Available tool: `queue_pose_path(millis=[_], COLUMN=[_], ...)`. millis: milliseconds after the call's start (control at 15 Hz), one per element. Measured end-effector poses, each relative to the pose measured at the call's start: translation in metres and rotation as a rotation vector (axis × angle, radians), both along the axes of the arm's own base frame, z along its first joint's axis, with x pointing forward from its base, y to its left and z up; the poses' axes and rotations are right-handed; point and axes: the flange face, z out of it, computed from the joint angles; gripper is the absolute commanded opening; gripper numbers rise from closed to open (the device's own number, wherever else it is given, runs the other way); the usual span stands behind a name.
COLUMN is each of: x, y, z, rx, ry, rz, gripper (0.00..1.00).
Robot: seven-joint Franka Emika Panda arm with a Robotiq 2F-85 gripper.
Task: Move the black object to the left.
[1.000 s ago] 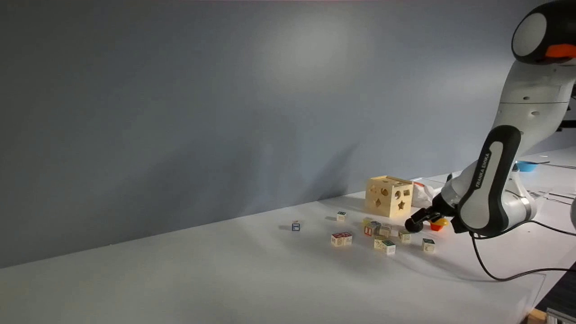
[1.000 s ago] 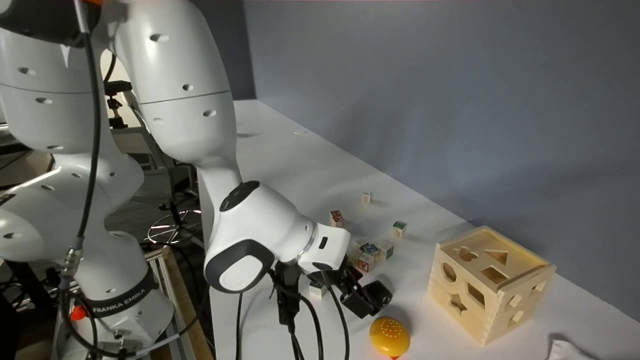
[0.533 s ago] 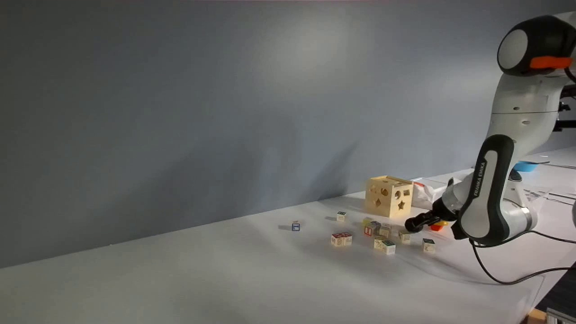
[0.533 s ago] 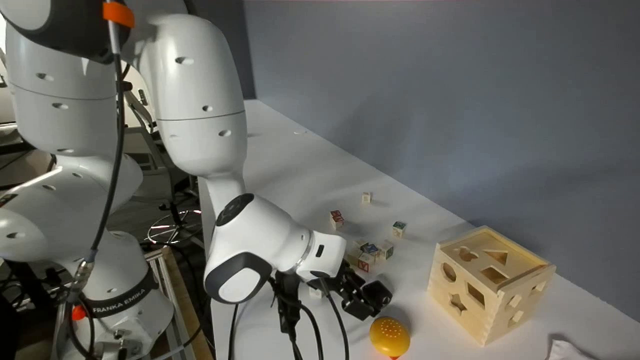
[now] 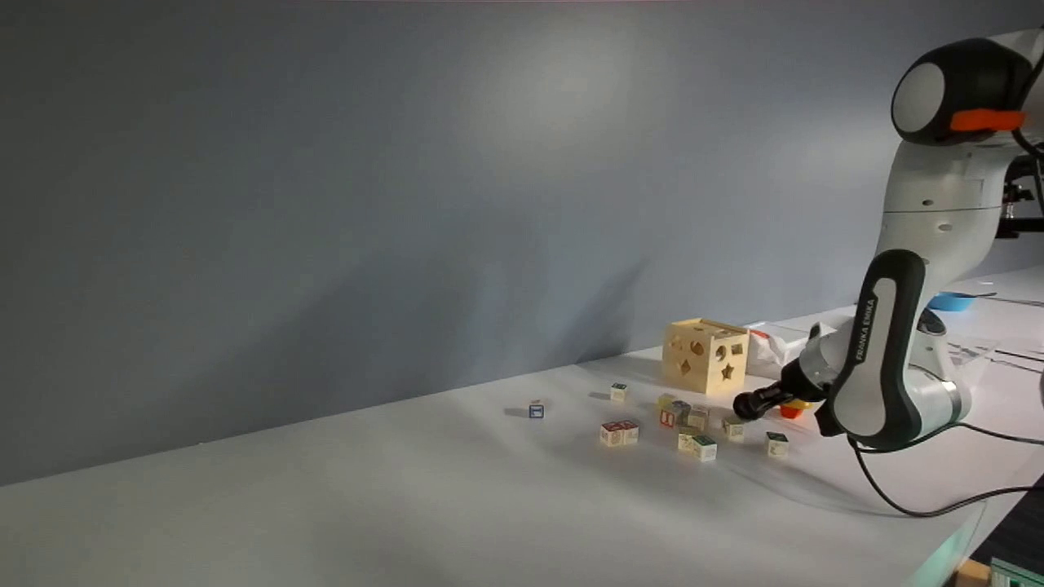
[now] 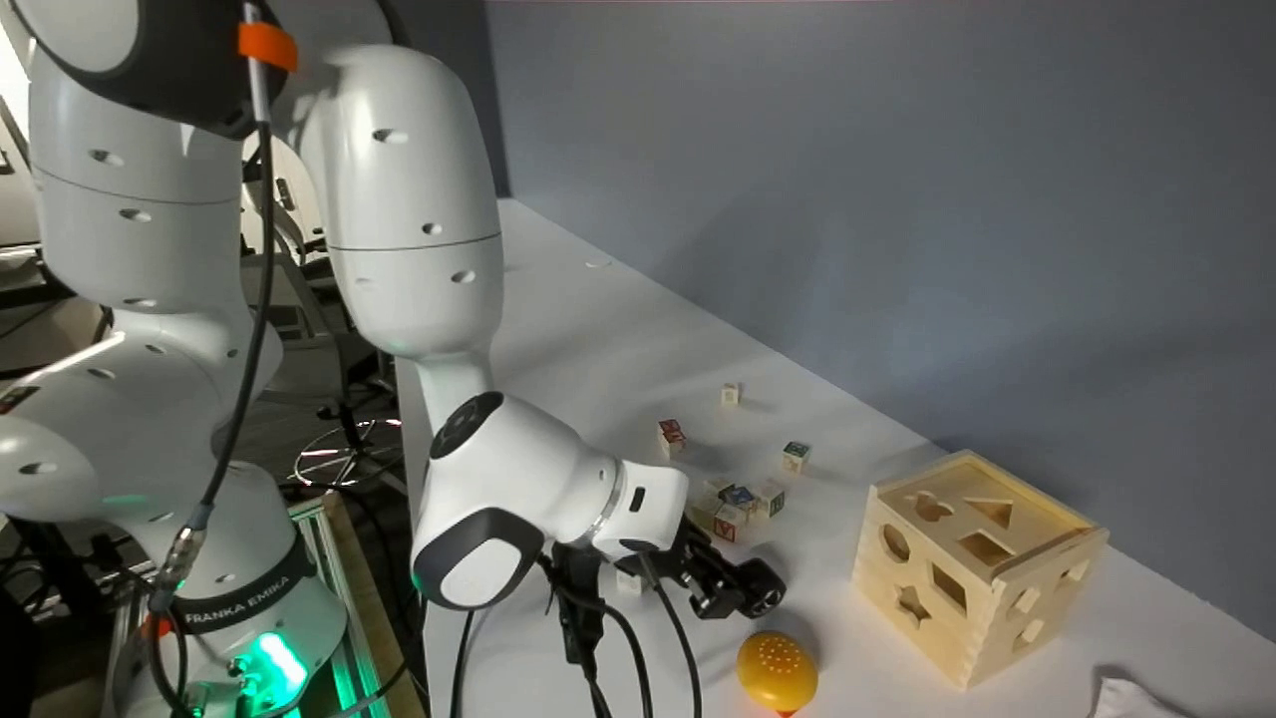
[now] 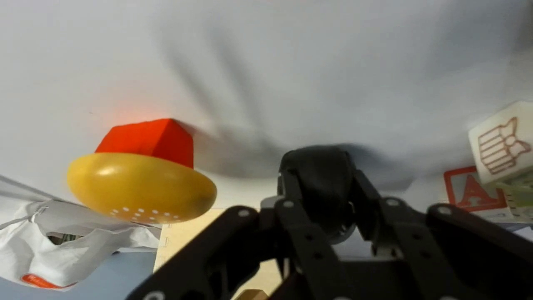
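Gripper (image 7: 327,179) is still closing, its fingers (image 7: 369,206) along opposite sides of the black object (image 7: 318,191), and whether it is held yet I cannot tell. In both exterior views the black object sits at the very tip, low over the white table (image 5: 391,505); whether it touches down I cannot tell. It should handle as light, stiff and hard to break, but its rounded sides may roll or slip in a shallow pinch. The best hold is across its widest middle, roughly where the fingers seem to lie. Near it in the wrist view, a yellow-topped, red-footed toy (image 7: 141,187) stands to the left and letter blocks (image 7: 501,143) lie to the right. In an exterior view the wooden cube (image 6: 977,598) stands apart from it, farther out to the right.
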Motion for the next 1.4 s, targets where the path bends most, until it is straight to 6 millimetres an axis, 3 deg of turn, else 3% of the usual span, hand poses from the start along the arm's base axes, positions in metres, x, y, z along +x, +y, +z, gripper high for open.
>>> queue_pose_path(millis=[67,267,533,667,1000,1200,1400], x=[0.001,0.013,0.037,0.042,0.041,0.038,0.028], y=[0.001,0.006,0.012,0.016,0.032,0.052,0.063], z=[0.001,0.017,0.059,0.07,0.072,0.071,0.081], rx=[-0.002,-0.018,-0.022,-0.007,0.058,0.102,0.134], ry=[-0.002,-0.014,0.067,0.155,0.429,0.598,0.745], rz=[0.005,0.022,0.017,0.018,0.036,0.054,0.054], gripper=[0.05,0.07,0.07,0.07,0.07,0.07,0.07])
